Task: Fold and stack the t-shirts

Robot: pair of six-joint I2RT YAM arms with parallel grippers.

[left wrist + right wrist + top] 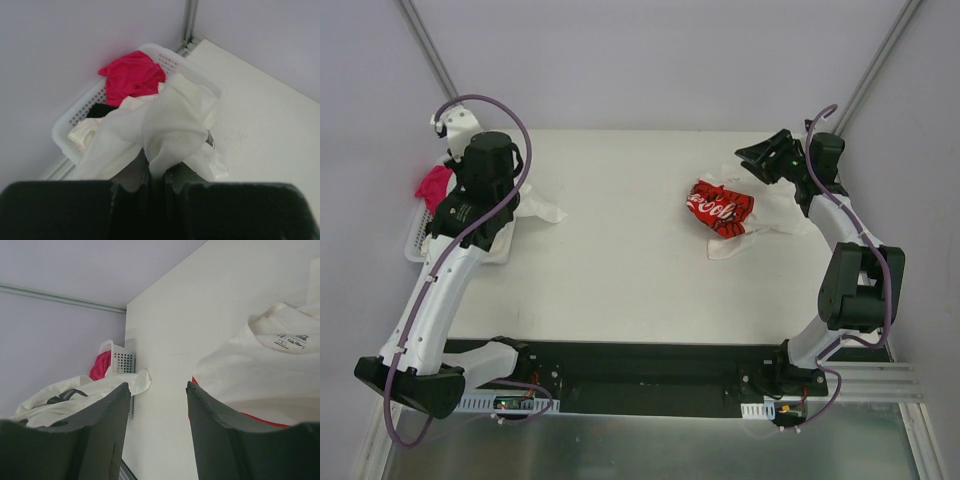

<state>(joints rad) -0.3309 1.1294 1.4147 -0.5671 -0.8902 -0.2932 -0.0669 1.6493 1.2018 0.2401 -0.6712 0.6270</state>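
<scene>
Left arm is stretched to the far left edge of the counter (pixel 620 270), over the white basket (pixel 67 131) that sits there. My left tool (pixel 159 172) is closed tight on a white shirt (pixel 170 125): the wrist view shows the cloth pinched between the two fingers and bunching upward from them. From the grip it spreads over the near rim of the basket. Overhead, part of it spills past the basket onto the counter, to the right of my left wrist. Inside the basket lie a pink garment (pixel 132 75) at the back, a black scrap beside it and more off-white cloth underneath. I cannot tell how many pieces that cloth is. Right arm is bent over the far right of the counter. My right tool (pixel 757 160) is open, fingers (pixel 102 430) well apart, gripping nothing. It hangs above the counter, near the far edge of a second shirt (pixel 770 215). That shirt lies crumpled on the right half of the counter, its collar and neck label facing my right wrist camera. A red print (pixel 720 205) with white lettering shows on its left side. The two shirts are well apart, with bare counter between them.
</scene>
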